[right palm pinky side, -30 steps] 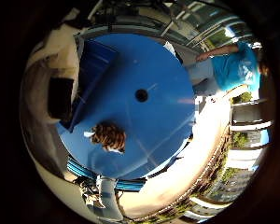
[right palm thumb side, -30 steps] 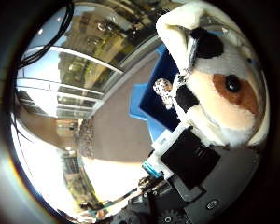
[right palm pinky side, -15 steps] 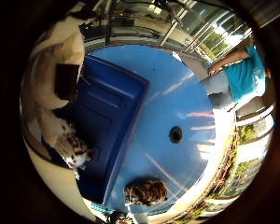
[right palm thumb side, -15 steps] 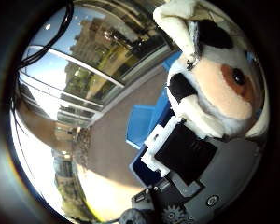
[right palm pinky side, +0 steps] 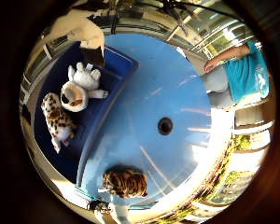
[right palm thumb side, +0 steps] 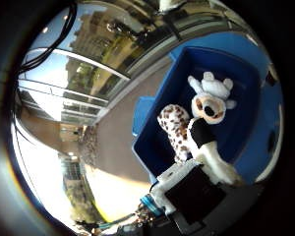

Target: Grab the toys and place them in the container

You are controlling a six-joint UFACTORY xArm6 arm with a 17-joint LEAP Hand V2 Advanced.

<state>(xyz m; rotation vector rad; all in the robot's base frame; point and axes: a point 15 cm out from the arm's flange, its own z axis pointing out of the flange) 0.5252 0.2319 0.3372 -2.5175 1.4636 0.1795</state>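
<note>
A deep blue plastic container (right palm pinky side: 107,100), rectangular with smooth walls and a rounded rim, sits on a round, glossy blue table (right palm pinky side: 172,93) that has a small dark hole at its centre. Two soft plush toys lie in the container: a white dog toy (right palm pinky side: 81,88) with a tan-and-black face, and touching it a spotted leopard toy (right palm pinky side: 57,122) in cream fur with dark blotches. A striped tiger toy (right palm pinky side: 125,183), orange and black and fuzzy, lies on the table just outside the container's wall. The hand (right palm thumb side: 194,194) shows only boxy white and black parts; whether its fingers are spread or curled cannot be told. No writing is legible.
</note>
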